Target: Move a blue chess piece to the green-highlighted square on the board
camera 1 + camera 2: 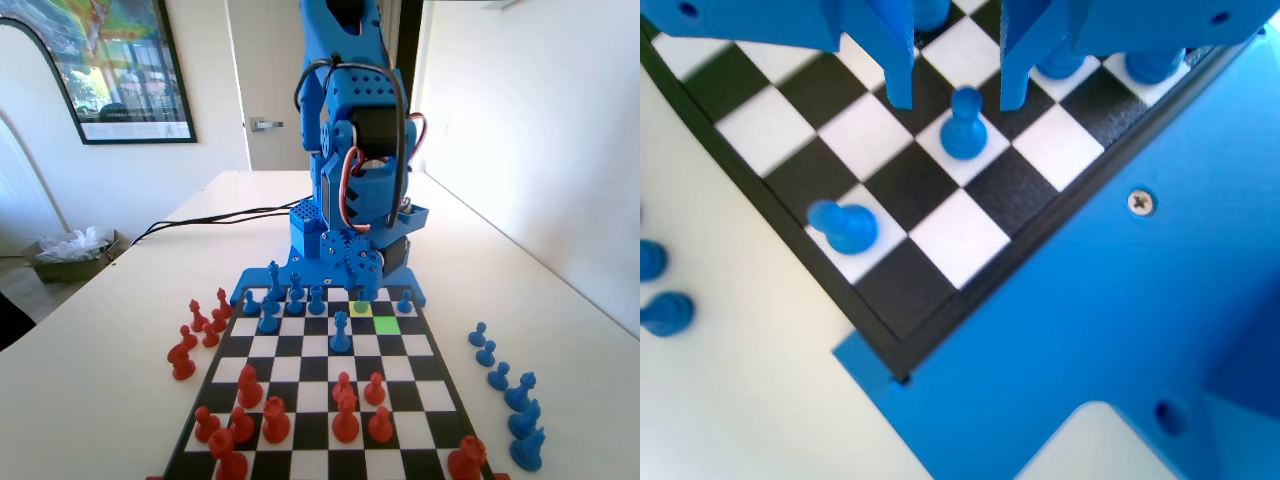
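Note:
My gripper (362,284) is down low at the far end of the board (404,372), over the yellow square (360,309). In the wrist view the gripper (955,100) is open, its two jaws standing either side of a small blue pawn (963,126) without touching it; the pawn's head is level with the tips. That pawn (362,297) stands upright on the yellow square. The green-highlighted square (386,324) lies bare, one square nearer and to the right in the fixed view.
Other blue pieces stand at the far left, one (405,301) to the right of the gripper, one (341,333) advanced. Red pieces (345,410) fill the near end. Captured red pieces (190,340) lie left of the board, captured blue pieces (505,390) right. Another pawn (845,226) stands near the board's corner.

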You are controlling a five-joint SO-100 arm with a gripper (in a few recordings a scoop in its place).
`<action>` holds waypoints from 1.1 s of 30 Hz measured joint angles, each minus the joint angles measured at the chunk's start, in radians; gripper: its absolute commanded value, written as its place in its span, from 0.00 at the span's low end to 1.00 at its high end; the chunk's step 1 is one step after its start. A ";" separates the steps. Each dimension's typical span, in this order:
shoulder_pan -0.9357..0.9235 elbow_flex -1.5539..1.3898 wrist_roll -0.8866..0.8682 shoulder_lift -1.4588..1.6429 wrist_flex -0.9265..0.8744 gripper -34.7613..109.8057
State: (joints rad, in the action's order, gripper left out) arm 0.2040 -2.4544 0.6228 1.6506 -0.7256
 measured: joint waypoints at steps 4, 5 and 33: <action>0.000 0.000 0.012 0.000 0.020 0.32; 0.000 -0.008 0.015 0.000 0.031 0.32; -0.003 -0.063 0.066 -0.015 0.078 0.25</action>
State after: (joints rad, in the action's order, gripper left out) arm 0.2010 -2.5173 0.6888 1.6352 -0.6473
